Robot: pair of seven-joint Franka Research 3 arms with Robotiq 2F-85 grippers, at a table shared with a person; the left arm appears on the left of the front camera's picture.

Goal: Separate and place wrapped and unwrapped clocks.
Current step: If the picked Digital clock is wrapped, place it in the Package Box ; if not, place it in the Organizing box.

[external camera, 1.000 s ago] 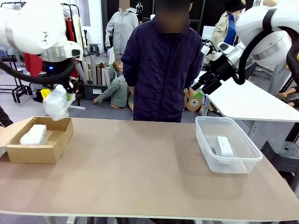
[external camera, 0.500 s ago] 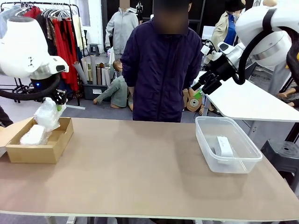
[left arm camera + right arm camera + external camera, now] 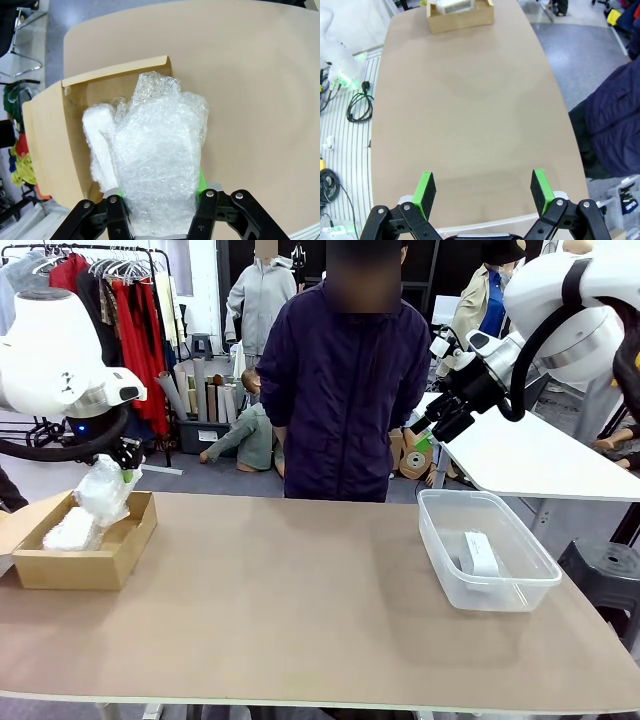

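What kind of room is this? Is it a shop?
Probably a robot lab or workshop, not a shop: two robot arms work at a brown table, with a clothes rack and rolled materials stored behind the person.

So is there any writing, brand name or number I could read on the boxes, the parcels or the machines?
None can be read.
Unwrapped clock in the clear tub: dark marks on its face, too small to read.
Bubble-wrapped bundle in the left gripper: no print shows.
Cardboard box: plain on the sides in view.
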